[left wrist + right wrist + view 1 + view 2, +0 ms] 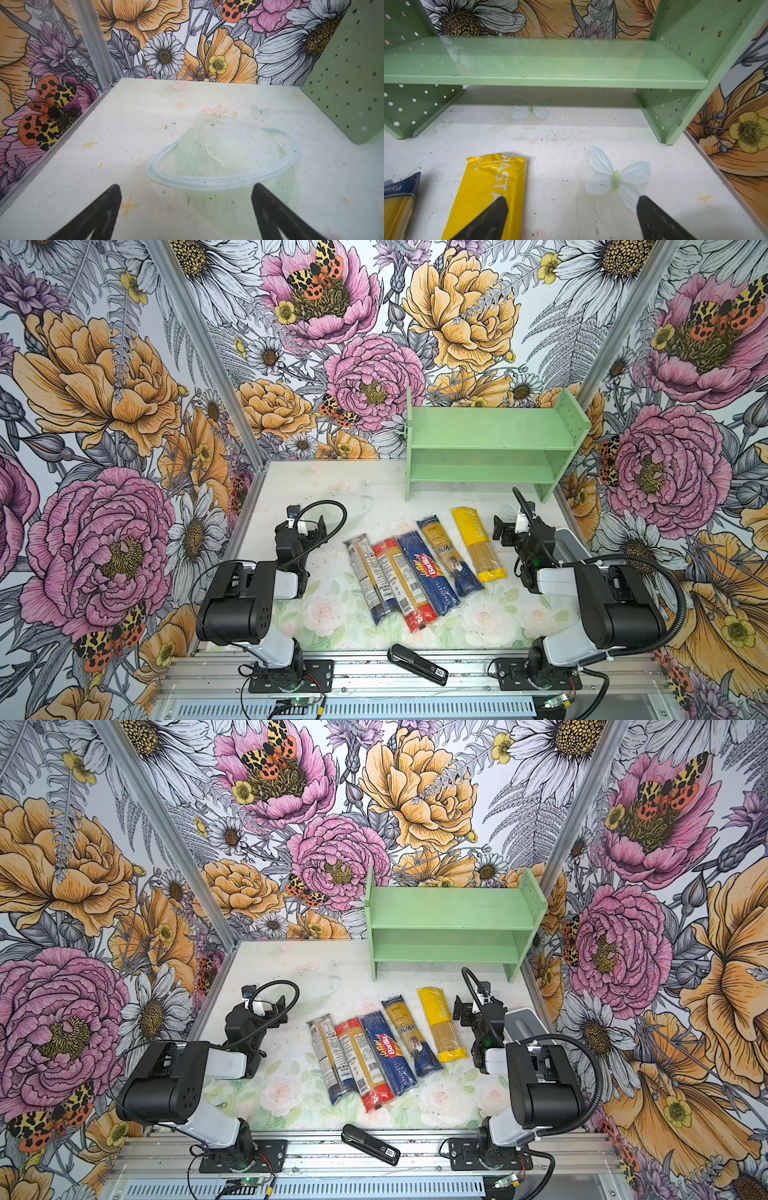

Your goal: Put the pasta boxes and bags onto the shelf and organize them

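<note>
Lying flat on the table [332, 489], side by side in a slanted fan, well short of the shelf [490, 427]: clear pack with dark-blue label [368, 578], red-ended pack [401, 585], Barilla box [424, 572], blue-gold windowed pack [449, 556], yellow pack [478, 543]. First four crowded edge to edge; yellow one slightly apart, nearest the shelf.

Handling, as a guess: fairly light, long and narrow, stiff along the length thanks to the dry strands but brittle inside (no bending, no hard drop). Film wraps likely slick and crinkly; the carton firmer and squarer. Best taken across the narrow width near mid-length, so neither end sags or swings. End seals look too flimsy to pinch.

Left gripper [187, 185]: fingers spread wide over bare table, nothing between them. Right gripper [572, 197]: likewise spread and empty, just beside the yellow pack's far end. One fingertip overlaps its edge in the wrist view; contact not clear.

Shelf: both tiers bare, nothing loaded. White-grey box [569, 543] behind the right arm: contents hidden. Black stapler-like object [417, 664] at the near edge, not part of the job.
</note>
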Controlling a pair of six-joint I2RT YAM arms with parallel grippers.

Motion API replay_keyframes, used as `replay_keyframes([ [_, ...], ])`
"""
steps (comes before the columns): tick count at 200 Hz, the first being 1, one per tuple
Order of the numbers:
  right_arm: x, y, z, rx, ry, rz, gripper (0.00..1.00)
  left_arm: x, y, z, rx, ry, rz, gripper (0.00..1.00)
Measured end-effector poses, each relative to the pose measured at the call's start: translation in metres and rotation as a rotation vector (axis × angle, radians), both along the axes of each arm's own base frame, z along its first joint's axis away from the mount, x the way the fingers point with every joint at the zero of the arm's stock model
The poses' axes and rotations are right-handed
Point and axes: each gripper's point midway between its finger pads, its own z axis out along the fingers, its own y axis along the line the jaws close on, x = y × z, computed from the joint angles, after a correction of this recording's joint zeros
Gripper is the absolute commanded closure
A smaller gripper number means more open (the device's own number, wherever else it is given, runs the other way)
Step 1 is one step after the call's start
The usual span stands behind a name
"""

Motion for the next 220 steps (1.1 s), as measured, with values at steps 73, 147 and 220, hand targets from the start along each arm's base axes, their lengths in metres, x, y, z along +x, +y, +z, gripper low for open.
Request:
replay_keyframes([
  [73,-0.005,-0.002,0.002,-0.005,0.004,-0.015,0.05,-0.019,-0.013,0.010,0.040,-0.066,-0.005,0.01],
  [147,-0.007,0.028,0.076,0.033,0.004,0.088,0.06,-0.017,-0.048,0.094,0.081,-0.152,-0.076,0.01],
  [220,-0.044,0.103,0.119,0.172,0.121,0.330,0.05,-0.026,-0.101,0.115,-0.084,0.055,-0.168,0.01],
])
